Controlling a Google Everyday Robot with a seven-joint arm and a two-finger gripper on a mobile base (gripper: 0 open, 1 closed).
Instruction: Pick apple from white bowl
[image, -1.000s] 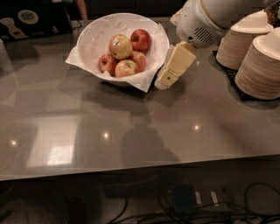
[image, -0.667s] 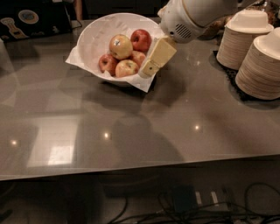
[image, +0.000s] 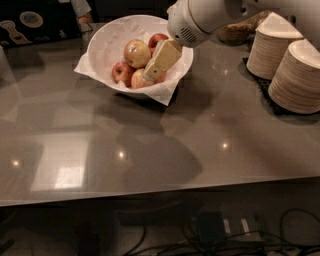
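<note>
The white bowl (image: 105, 37), lined with crinkled white paper, stands at the back middle of the grey table. It holds several apples. The palest, mostly yellow apple (image: 137, 53) with a small sticker lies on top of the pile at the centre. Redder apples lie around it, one at the back (image: 157, 39) and one at the front left (image: 122, 72). My gripper (image: 151, 74), cream-coloured, reaches down from the white arm (image: 200, 20) at the upper right. It is inside the bowl's right half, just right of the yellow apple and over a reddish apple (image: 139, 80).
Two stacks of pale paper bowls (image: 272, 45) (image: 300, 75) stand on a black mat at the right edge. A brown basket (image: 235, 32) sits behind the arm. A dark box with printed labels (image: 30, 22) is at the back left. Cables lie on the floor below the table.
The arm has swung left. The gripper has moved from beside the bowl's right outer edge to inside the bowl, next to the yellow apple.
</note>
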